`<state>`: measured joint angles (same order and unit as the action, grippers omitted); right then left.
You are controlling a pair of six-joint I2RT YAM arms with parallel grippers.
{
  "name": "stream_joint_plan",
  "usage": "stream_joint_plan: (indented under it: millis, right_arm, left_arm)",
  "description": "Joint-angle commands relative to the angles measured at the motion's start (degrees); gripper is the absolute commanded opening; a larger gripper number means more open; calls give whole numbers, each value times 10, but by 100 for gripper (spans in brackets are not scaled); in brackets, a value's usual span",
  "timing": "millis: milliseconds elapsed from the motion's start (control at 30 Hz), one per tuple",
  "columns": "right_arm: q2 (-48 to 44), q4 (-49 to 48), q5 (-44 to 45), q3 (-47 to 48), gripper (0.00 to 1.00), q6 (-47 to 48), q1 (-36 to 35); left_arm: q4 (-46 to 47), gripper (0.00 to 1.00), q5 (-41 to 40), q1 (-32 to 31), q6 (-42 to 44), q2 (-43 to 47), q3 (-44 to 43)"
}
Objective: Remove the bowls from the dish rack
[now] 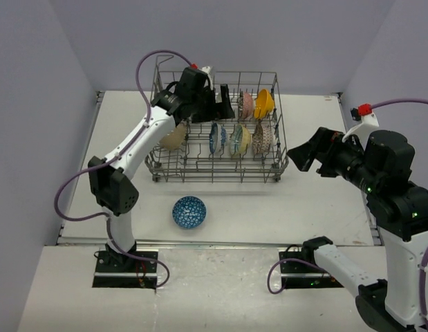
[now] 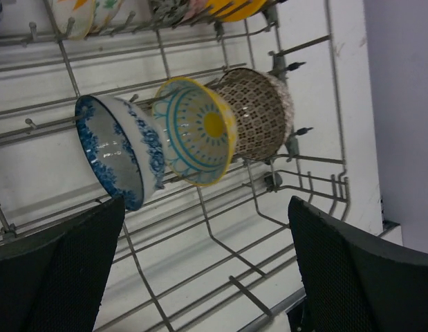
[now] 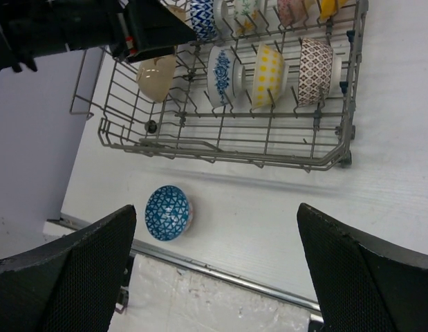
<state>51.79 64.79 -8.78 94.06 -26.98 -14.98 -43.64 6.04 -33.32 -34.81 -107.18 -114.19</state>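
Evidently the step in hand is choosing and grasping the next bowl. The left fingers (image 1: 224,105) hang spread wide and empty over the far left part of the dish rack (image 1: 217,178). The left wrist view frames three bowls standing on edge between them: a blue-and-white bowl (image 2: 117,152), a yellow-rimmed bowl (image 2: 196,131) close against it, and a brown patterned bowl (image 2: 258,114) just beyond. To do this well, I judge the fingers should straddle one rim only, one finger inside the bowl and one outside. They should then lift straight up along the tines (image 2: 34,124) before swinging away, because the bowls crowd each other and a sideways pull could drag a neighbour or knock ceramic on wire. The right fingers (image 1: 301,153) are also released and hold nothing, hovering over the counter (image 1: 290,207) just right of the rack. More bowls sit in the far row, an orange-yellow bowl (image 1: 264,104) among them, and a beige bowl (image 1: 173,136) lies at the rack's left side. One dark blue bowl (image 1: 189,211) already rests on the counter near the rack's near edge, so a put-down should land beside it, not on it. The rack's raised wire walls block any low exit.
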Motion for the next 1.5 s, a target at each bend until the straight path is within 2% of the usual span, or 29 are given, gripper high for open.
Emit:
stream_joint_plan:
  millis: [0, 33, 233, 500, 633, 767, 1067, 1200, 1400, 1467]
  right_arm:
    - [-20, -26, -27, -25, 99, -3, 0]
    - [-31, -28, -33, -38, 99, -4, 0]
    - [-59, -47, -79, -70, 99, -9, 0]
    - [-64, -58, -101, -71, 99, -14, 0]
    - [-63, -53, -101, -63, 99, -9, 0]
    - [-71, -54, -97, -64, 99, -4, 0]
    - [-74, -55, -99, -64, 99, 11, 0]
    - [-68, -50, -100, -47, 99, 18, 0]
    - [-69, -47, -99, -45, 99, 23, 0]
    - [-69, -47, -98, -47, 99, 26, 0]
  left_arm:
    - [43, 100, 142, 45, 5, -17, 8]
    - [53, 100, 175, 52, 4, -22, 13]
    - [91, 100, 211, 84, -4, -52, 39]
    - [180, 84, 272, 96, -47, -64, 127]
    - [193, 79, 256, 96, -58, -70, 147]
    - [236, 68, 268, 96, -79, -73, 178]
    - [275, 55, 288, 96, -93, -95, 190]
    - [301, 41, 297, 96, -108, -99, 204]
    - [309, 29, 302, 97, -112, -112, 199]
    - [312, 23, 302, 98, -114, -115, 199]
